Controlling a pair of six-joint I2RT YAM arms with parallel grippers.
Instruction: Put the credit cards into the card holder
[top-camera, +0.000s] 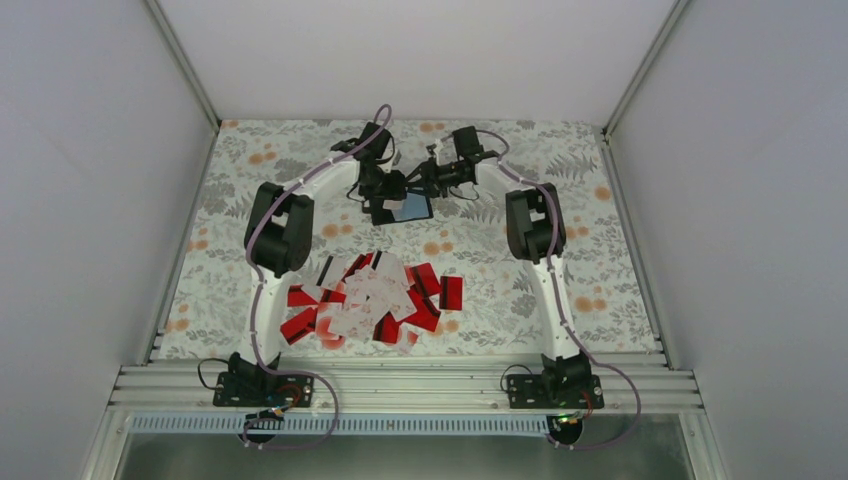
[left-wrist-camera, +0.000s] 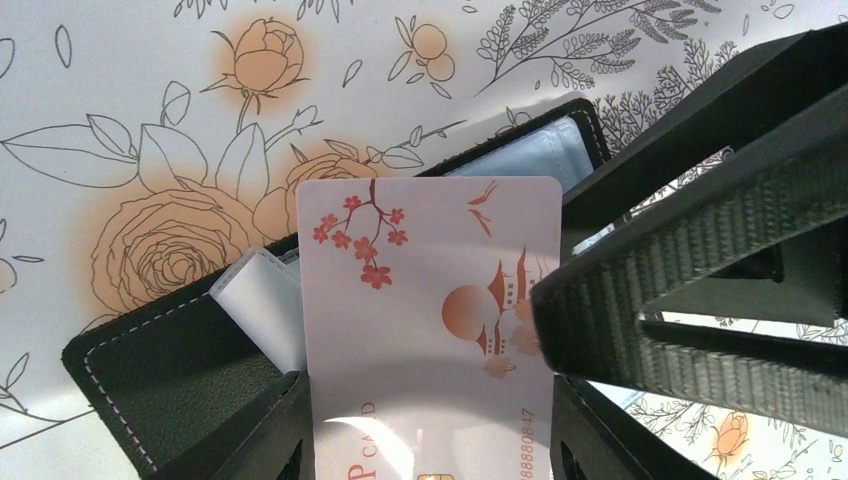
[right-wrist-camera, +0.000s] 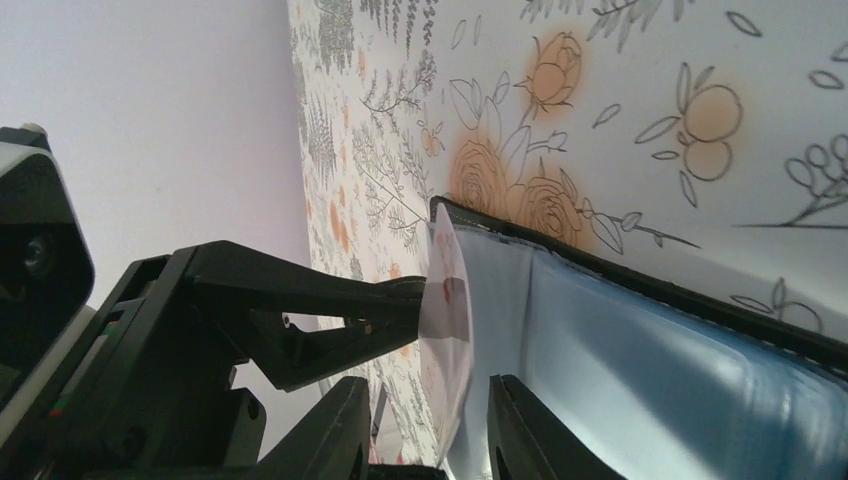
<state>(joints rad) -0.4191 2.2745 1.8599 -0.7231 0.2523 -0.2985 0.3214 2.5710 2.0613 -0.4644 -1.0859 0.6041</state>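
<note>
Nearest you, the credit cards (top-camera: 370, 300) are lying heaped by the arm bases, ready for picking. Farther out, your left gripper (left-wrist-camera: 430, 390) is pinching one white card (left-wrist-camera: 420, 270) by its long edges, pointing its free end into the opened card holder (left-wrist-camera: 170, 370). Your right gripper (right-wrist-camera: 428, 385) is straddling that card's edge beside the pale lining, closing to take it. It is not gripping yet.

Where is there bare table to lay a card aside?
Bare floral cloth right of the right arm and left of the left arm. Crowded: the heap of red and white credit cards between the arms, and the black folding card holder at both jaws.
</note>
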